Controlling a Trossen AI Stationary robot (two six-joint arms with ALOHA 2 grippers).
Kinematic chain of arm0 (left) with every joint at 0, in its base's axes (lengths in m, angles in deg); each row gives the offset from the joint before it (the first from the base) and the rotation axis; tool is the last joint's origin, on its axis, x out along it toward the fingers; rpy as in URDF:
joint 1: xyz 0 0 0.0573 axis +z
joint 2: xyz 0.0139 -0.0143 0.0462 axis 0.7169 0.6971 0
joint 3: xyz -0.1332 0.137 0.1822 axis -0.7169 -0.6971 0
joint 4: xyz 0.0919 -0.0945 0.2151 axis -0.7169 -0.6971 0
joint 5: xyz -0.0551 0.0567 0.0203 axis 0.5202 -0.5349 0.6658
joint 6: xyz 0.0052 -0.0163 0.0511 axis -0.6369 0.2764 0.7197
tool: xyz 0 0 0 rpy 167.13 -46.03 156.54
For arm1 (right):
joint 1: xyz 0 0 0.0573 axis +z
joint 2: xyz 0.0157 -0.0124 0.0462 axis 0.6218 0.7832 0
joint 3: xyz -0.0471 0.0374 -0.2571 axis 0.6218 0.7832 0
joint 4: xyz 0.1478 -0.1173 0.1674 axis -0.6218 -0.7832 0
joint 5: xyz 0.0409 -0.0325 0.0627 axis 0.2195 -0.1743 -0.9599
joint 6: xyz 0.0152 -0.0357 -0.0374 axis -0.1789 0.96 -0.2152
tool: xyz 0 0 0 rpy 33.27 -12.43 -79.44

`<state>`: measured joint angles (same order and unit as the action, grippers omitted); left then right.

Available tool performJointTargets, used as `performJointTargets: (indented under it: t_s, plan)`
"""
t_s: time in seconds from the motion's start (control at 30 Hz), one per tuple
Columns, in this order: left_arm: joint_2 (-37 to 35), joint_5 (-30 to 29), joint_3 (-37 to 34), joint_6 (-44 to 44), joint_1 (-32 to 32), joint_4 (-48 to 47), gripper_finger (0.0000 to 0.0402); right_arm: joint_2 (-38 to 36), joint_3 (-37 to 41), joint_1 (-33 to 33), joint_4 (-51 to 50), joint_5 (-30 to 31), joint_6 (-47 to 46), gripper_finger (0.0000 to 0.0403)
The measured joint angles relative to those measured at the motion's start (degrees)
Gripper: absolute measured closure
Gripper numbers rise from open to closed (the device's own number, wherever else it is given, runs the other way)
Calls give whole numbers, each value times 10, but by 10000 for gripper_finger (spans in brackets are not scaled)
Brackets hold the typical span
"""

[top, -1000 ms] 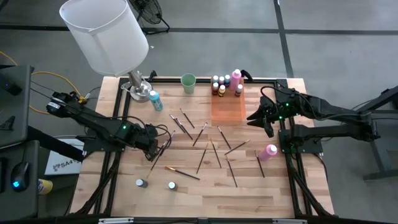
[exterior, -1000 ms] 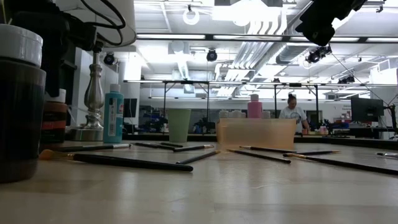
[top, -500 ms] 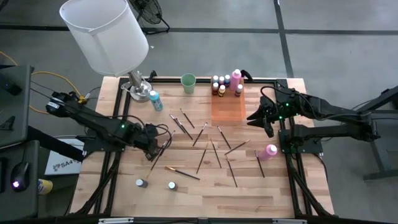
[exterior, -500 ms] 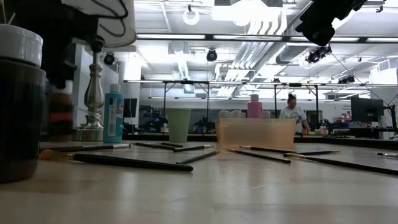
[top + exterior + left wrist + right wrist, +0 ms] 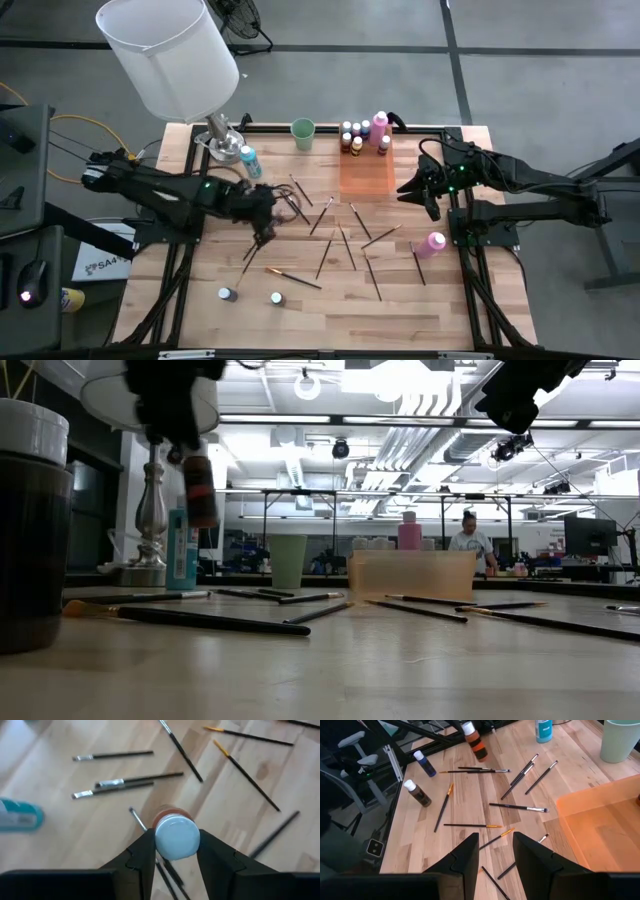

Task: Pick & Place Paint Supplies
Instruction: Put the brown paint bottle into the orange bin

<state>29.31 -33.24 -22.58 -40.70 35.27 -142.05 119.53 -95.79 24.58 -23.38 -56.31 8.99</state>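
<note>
My left gripper (image 5: 266,216) hangs over the table's left middle, shut on a small brown-orange paint bottle (image 5: 200,490) with a white cap (image 5: 177,837). The bottle also shows in the right wrist view (image 5: 475,742). Thin dark paintbrushes (image 5: 330,235) lie scattered flat on the wood. More bottles (image 5: 360,135) stand at the far end of an orange tray (image 5: 367,175). My right gripper (image 5: 495,855) waits open above the table's right side (image 5: 420,195), nothing between its fingers. My left gripper pinches the bottle's top end at the white cap (image 5: 177,837) between its two fingers, one on either side. The fingers come from above, slanting down. The bottle hangs below them, slightly tilted, its base (image 5: 203,520) clear of the table.
A teal bottle (image 5: 249,160), a green cup (image 5: 303,133) and a lamp base (image 5: 222,140) under a big white shade stand at the far left. A pink bottle (image 5: 433,243) stands at the right. Two small bottles (image 5: 228,294) (image 5: 276,298) stand near the front edge.
My left gripper has risen and gone toward the table's right and far side, rolling a little. The brown-orange bottle has gone with it, lifted clear of the table where it stood at the left.
</note>
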Motion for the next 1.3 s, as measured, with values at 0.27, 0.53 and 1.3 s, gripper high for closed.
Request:
performJointTargets:
  t_s: [0.27,0.53,1.3]
  plan:
    - [133,40,132,123,99,49,281,0,0,0,0,0,0,290]
    - [268,58,295,239,185,77,281,0,0,0,0,0,0,290]
    - [478,115,460,342,308,140,281,0,0,0,3,0,0,290]
